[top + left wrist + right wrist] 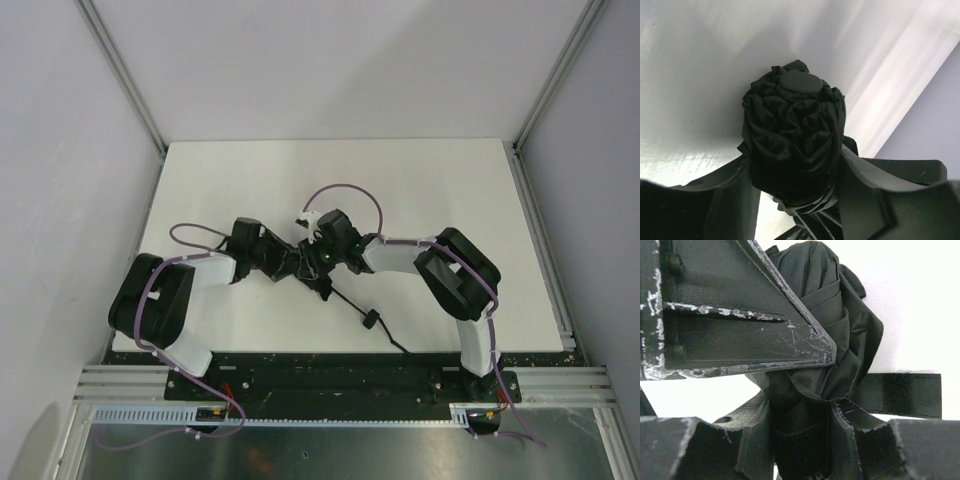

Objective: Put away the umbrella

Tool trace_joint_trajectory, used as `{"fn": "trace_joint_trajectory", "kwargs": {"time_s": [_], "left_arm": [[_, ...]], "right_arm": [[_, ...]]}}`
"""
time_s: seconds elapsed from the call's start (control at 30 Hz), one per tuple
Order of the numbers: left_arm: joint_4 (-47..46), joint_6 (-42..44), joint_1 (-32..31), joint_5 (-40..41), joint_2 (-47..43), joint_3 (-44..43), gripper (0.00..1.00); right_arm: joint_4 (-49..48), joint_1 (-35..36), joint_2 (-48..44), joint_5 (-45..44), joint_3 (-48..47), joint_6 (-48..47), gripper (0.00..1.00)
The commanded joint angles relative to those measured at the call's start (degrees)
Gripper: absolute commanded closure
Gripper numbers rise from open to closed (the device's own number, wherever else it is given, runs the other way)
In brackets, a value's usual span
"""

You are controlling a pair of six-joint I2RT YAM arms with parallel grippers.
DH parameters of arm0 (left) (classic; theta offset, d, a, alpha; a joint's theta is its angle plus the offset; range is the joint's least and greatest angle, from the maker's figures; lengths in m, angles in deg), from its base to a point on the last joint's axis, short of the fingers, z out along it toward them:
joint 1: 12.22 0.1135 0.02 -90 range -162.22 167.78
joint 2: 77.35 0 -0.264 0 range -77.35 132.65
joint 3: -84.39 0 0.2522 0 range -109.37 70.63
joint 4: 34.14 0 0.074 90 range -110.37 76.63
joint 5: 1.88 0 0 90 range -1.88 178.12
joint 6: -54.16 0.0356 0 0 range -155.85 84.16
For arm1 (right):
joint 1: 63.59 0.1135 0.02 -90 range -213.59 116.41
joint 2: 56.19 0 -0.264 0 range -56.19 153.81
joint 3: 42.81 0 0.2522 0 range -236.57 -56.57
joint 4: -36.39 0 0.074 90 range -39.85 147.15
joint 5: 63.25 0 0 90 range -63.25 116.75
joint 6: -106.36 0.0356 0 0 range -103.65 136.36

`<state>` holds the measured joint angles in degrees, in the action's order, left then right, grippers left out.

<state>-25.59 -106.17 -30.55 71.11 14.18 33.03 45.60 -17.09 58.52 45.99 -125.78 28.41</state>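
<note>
umbrella [792,140], all black and folded into a tight bundle, sat between the two hands near the middle of the white tabletop [250,180]. whether it rested on the surface or was lifted off it could not be told.

the left hand [795,172] was closing on it, a finger on each side of the pleated canopy. in the left wrist view the bundle pointed toward 12 o'clock, ending in a flat round cap [800,82] ringed by crumpled folds.

the right hand [800,427] was grasping the umbrella, its fingers closed against the gathered fabric from either side. in the right wrist view a scratched finger [740,315] of the left hand crossed the frame from 9 o'clock and lay against the canopy. the closure strap [900,395] stuck out flat toward 3 o'clock, loose from the bundle.

from above, the arms came in from 8 o'clock and 4 o'clock and met over the umbrella, which was mostly hidden under them. a thin wrist cord [345,303] trailed from it toward 5 o'clock across the tabletop, with a small dark knob [370,320] along it. purple cables [345,190] looped over both arms.
</note>
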Motion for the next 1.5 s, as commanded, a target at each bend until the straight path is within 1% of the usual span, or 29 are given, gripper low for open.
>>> {"fn": "trace_joint_trajectory", "kwargs": {"time_s": [0.0, 0.17, 0.33, 0.37, 0.43, 0.47, 0.5, 0.57, 0.6, 0.67, 0.77, 0.83, 0.93, 1.0, 1.07, 1.1, 1.2, 1.23, 1.27, 1.3, 1.4, 1.47], "left_arm": [[-2.5, 1.3, -0.6, -1.5, 0.3, 2.0, 0.50], [-6.0, 1.4, -0.7, -2.5, -0.1, 2.8, 0.63], [-9.7, 1.6, -0.8, -2.4, -1.8, 3.9, 0.90], [-10.6, 1.9, -0.8, -2.3, -2.2, 4.1, 0.93], [-12.4, 2.0, -0.8, -2.9, -2.8, 4.3, 0.96], [-12.7, 2.0, -0.8, -3.4, -2.8, 4.2, 0.92], [-12.9, 1.5, -0.8, -3.8, -2.9, 4.2, 0.81], [-13.1, -0.1, -0.8, -4.0, -3.4, 4.9, 0.53], [-13.2, -0.8, -0.8, -3.9, -3.9, 5.4, 0.42], [-13.2, -1.4, -0.8, -3.4, -5.0, 6.3, 0.28], [-13.2, -2.3, -0.7, -2.8, -6.4, 7.7, 0.18], [-13.2, -2.8, -0.8, -2.8, -6.7, 8.1, 0.13], [-13.2, -2.9, -0.7, -3.1, -6.2, 7.9, 0.13], [-13.7, -2.7, -0.6, -3.3, -5.9, 7.4, 0.19], [-14.0, -2.1, -0.6, -3.7, -6.0, 6.6, 0.31], [-14.1, -1.7, -0.7, -3.8, -6.2, 6.2, 0.40], [-14.4, -1.0, -0.7, -4.5, -6.4, 5.1, 0.70], [-14.6, -0.7, -0.7, -4.9, -6.4, 4.7, 0.78], [-14.8, -0.3, -0.7, -5.3, -6.4, 4.3, 0.85], [-15.2, 0.1, -0.7, -5.8, -6.4, 3.9, 0.90], [-20.0, 1.0, -0.7, -8.0, -6.8, 3.7, 0.98], [-23.6, 1.5, -0.7, -8.8, -7.7, 4.2, 0.99]], "right_arm": [[-1.1, 2.9, -4.6, -0.7, 0.0, 0.2, 1.00], [-0.6, 4.9, -6.5, -3.2, 0.0, 0.6, 1.00], [-0.5, 6.4, -9.0, -3.3, 0.0, 1.7, 1.00], [-0.2, 6.6, -9.6, -3.4, 0.0, 1.7, 1.00], [0.6, 6.7, -10.9, -4.0, 0.0, 2.1, 1.00], [0.9, 6.6, -11.4, -4.4, 0.0, 2.3, 1.00], [1.0, 6.5, -11.7, -4.4, 0.0, 2.6, 1.00], [1.1, 6.0, -12.0, -4.4, 0.0, 3.6, 1.00], [1.2, 5.7, -12.1, -4.3, 0.0, 4.3, 1.00], [1.6, 5.0, -12.3, -4.6, 0.0, 5.7, 1.00], [1.8, 4.2, -12.8, -5.4, 0.1, 7.7, 1.00], [1.7, 3.7, -13.3, -5.6, 0.2, 8.3, 1.00], [1.3, 3.6, -14.1, -4.2, 0.3, 8.4, 1.00], [1.2, 4.0, -14.5, -3.8, 0.3, 8.4, 1.00], [1.3, 4.2, -14.7, -3.8, 0.3, 8.4, 1.00], [1.5, 4.3, -14.7, -3.9, 0.3, 8.3, 1.00], [1.6, 4.6, -14.4, -3.6, 0.3, 8.1, 1.00], [1.8, 4.7, -14.4, -3.3, 0.2, 8.2, 1.00], [2.2, 4.8, -14.4, -3.2, 0.2, 8.4, 0.97], [2.9, 4.8, -14.7, -3.5, 0.2, 8.9, 0.87], [7.0, 4.4, -16.7, -4.0, 0.1, 11.1, 0.45], [11.0, 3.8, -19.8, -3.8, 0.1, 12.0, 0.16]]}}
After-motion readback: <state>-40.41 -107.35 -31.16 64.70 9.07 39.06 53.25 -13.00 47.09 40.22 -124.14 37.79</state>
